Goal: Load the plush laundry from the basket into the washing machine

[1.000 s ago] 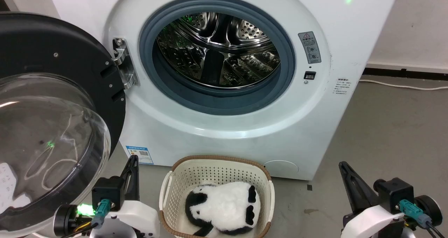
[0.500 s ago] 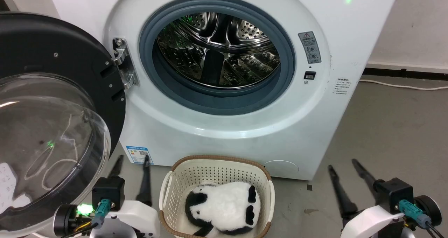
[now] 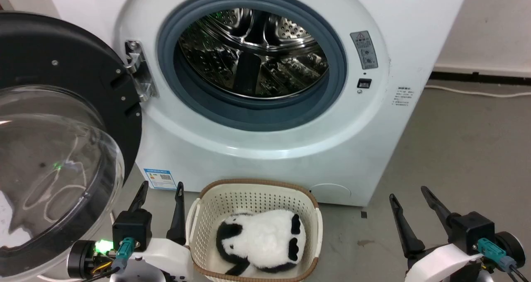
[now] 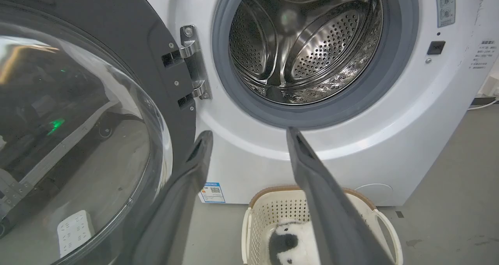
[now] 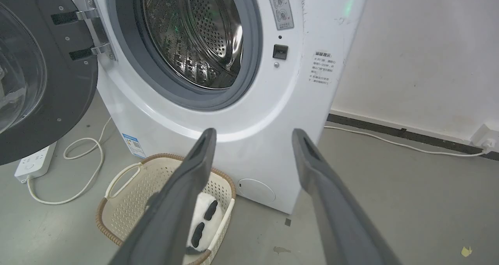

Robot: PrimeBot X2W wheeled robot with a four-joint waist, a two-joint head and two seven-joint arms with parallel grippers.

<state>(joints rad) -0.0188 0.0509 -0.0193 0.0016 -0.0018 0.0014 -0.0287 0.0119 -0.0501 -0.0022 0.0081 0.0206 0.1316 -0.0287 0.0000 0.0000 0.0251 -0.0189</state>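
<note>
The plush laundry [image 3: 261, 242], a fluffy white toy with black patches, lies in the cream basket [image 3: 253, 193] on the floor before the washing machine [image 3: 265, 149]. The machine's door [image 3: 54, 149] stands swung open at the left, baring the steel drum [image 3: 253, 52]. My left gripper [image 3: 161, 188] is open just left of the basket, fingers up, holding nothing. My right gripper [image 3: 408, 193] is open over bare floor well right of the basket. The left wrist view shows the toy [image 4: 288, 243], partly behind a finger. The right wrist view shows the basket [image 5: 128, 202] and toy [image 5: 204, 218].
A white power strip [image 5: 33, 161] and looped cable [image 5: 84, 171] lie on the floor under the open door. Another cable [image 5: 390, 142] runs along the wall's black skirting at the right. Grey floor [image 3: 456, 149] lies open right of the machine.
Both grippers went from shut to open over the last second. The head camera has tipped slightly, shifting the whole picture a little; the toy and basket have not moved.
</note>
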